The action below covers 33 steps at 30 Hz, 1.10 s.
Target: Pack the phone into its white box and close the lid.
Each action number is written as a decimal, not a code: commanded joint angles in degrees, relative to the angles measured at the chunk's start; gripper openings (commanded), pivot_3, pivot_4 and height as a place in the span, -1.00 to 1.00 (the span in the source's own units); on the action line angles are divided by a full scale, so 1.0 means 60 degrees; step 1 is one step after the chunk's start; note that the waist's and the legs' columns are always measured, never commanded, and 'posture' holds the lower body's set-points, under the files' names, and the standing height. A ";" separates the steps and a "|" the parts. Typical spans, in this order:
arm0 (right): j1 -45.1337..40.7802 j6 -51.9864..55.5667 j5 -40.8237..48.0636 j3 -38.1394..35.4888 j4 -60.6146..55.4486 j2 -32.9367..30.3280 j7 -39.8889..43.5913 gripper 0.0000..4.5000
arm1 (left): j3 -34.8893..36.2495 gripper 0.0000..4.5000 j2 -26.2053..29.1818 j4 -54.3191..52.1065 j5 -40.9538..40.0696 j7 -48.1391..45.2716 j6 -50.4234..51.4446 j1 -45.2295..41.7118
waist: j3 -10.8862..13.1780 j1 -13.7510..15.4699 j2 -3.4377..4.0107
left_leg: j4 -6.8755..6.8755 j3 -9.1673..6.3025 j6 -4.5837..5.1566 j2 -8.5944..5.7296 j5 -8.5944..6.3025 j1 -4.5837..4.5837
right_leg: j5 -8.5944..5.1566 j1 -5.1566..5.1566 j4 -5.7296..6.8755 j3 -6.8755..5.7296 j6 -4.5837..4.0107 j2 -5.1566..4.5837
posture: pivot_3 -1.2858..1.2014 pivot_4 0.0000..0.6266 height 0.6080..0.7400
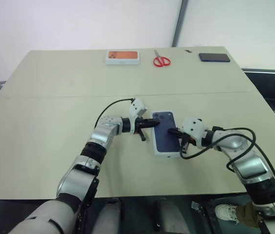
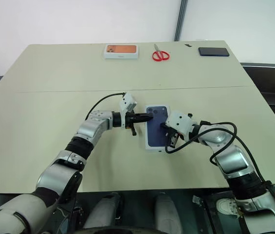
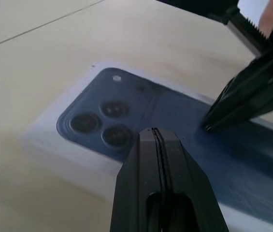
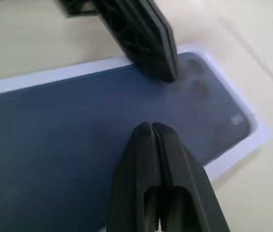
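Note:
The lid (image 1: 165, 140), white with a dark blue phone picture on its top face, sits closed on the white box on the tan table in front of me. My left gripper (image 1: 157, 124) is shut, its tip over the picture's camera corner (image 3: 102, 121). From the other side my right gripper (image 1: 172, 130) comes in, also shut, with its tip on or just above the lid's blue face (image 4: 78, 145). The two tips sit close together, a small gap between them. The phone is hidden from view.
Along the table's far edge lie a white box with an orange top (image 1: 122, 57), red-handled scissors (image 1: 161, 60) and a black slab-like device (image 1: 214, 57). Black cables loop from both wrists.

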 commanded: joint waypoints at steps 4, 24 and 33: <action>0.0109 0.0625 0.0556 -0.0167 -0.0213 0.0088 0.0381 -0.97 | 0.0295 -1.00 0.0161 -0.0550 -0.0405 -0.0277 0.0575 0.0347 | -0.0003 0.0035 -0.0003 | 0.0001 -0.0002 0.0005 0.0000 -0.0005 0.0013 | -0.0001 0.0021 -0.0009 -0.0002 0.0000 -0.0005 | 0.03 -0.52 1.00; -0.0731 -0.0225 0.2431 -0.2265 0.0908 0.0905 0.0405 0.99 | 0.2350 1.00 0.3222 -0.3920 -0.1425 -0.0169 0.0168 0.2750 | 0.0017 0.0054 0.0010 | 0.0009 -0.0002 0.0005 0.0007 -0.0004 -0.0043 | 0.0002 -0.0050 0.0010 0.0011 -0.0001 -0.0012 | 0.03 -0.52 1.00; 0.1321 0.0104 0.3376 -0.3316 -0.0163 -0.0172 0.1306 0.99 | 0.3779 1.00 0.4399 -0.5839 -0.2050 0.0220 0.0103 0.5591 | 0.0017 0.0030 0.0015 | -0.0005 -0.0005 0.0008 0.0015 -0.0007 -0.0035 | 0.0001 -0.0049 0.0000 0.0022 -0.0002 -0.0053 | 0.03 -0.52 1.00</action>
